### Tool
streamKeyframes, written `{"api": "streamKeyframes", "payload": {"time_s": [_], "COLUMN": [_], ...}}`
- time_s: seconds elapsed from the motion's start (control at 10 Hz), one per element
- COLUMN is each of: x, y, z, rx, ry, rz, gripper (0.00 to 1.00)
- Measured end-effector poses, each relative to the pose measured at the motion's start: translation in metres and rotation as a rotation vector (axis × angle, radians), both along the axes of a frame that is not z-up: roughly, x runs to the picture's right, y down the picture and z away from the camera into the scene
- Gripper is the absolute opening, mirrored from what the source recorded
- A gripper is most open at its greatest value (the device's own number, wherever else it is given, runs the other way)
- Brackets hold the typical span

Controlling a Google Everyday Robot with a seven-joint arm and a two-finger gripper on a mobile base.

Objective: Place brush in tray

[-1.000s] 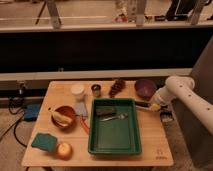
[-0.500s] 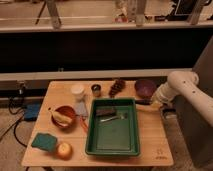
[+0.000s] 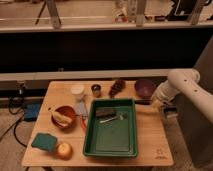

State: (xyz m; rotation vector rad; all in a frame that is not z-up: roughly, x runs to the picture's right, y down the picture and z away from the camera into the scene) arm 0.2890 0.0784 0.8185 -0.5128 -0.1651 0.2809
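Hand [image 3: 153,103] at the right side of the tabletop [image 3: 150,144], just beside the far right corner of the tray [image 3: 109,141] and just in front of the purple bowl [image 3: 145,88]. Nearly shut; cannot tell how firm the hold. Seems to hold the green tray by its right rim.

Step in hand, by the look of it: lifting the tray itself.

- Lower close to the table before letting go; no dropping from height.
- Keep the forearm off the purple bowl while lifting.
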Motion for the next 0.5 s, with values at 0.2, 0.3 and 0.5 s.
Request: {"api": "streamKeyframes", "payload": {"time_s": [0.2, 0.3, 0.5], "x": [0.007, 0.014, 0.023], "y": [0.001, 0.004, 0.003], "z": [0.019, 0.033, 0.046], "rx": [-0.006, -0.011, -0.022], "ry": [-0.026, -0.041, -0.063], "rz": [-0.013, -0.018, -0.015], "gripper": [0.02, 0.02, 0.02]}}
